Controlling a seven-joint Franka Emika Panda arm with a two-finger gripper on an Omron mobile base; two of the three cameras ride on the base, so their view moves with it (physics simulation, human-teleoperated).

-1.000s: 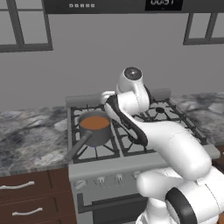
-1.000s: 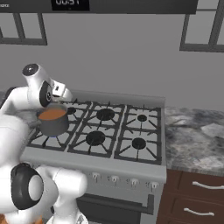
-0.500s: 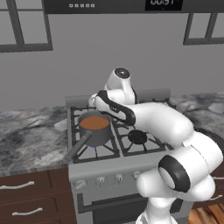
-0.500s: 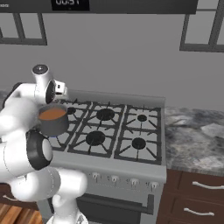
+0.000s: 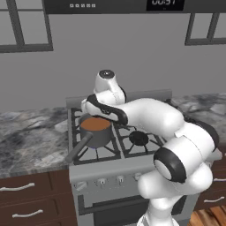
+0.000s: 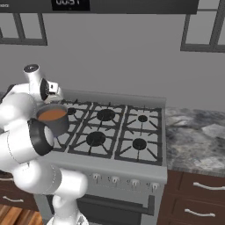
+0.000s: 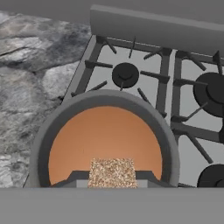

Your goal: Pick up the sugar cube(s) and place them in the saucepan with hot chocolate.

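The saucepan with hot chocolate (image 7: 104, 99) is a grey round pan holding orange-brown liquid, and it lies straight below the hand. A speckled brown sugar cube (image 7: 112, 172) sits between the two dark fingertips, with my gripper (image 7: 112, 178) shut on it above the near part of the liquid. In the left base view the saucepan (image 5: 95, 130) stands on the front left burner, its dark handle (image 5: 76, 151) pointing toward the front left. The hand (image 5: 93, 106) hovers just behind and above it. In the right base view the saucepan (image 6: 54, 117) lies below the hand (image 6: 51, 88).
The stove (image 6: 132, 132) has several burners with black grates and a raised back guard (image 7: 157, 26). Marble counter lies to the left (image 5: 31, 132) and to the right (image 6: 197, 140). Wooden drawers (image 5: 26, 194) run below the counter.
The arm's elbow has swung up. The hand has shifted slightly left and stays over the saucepan, still shut on the cube.
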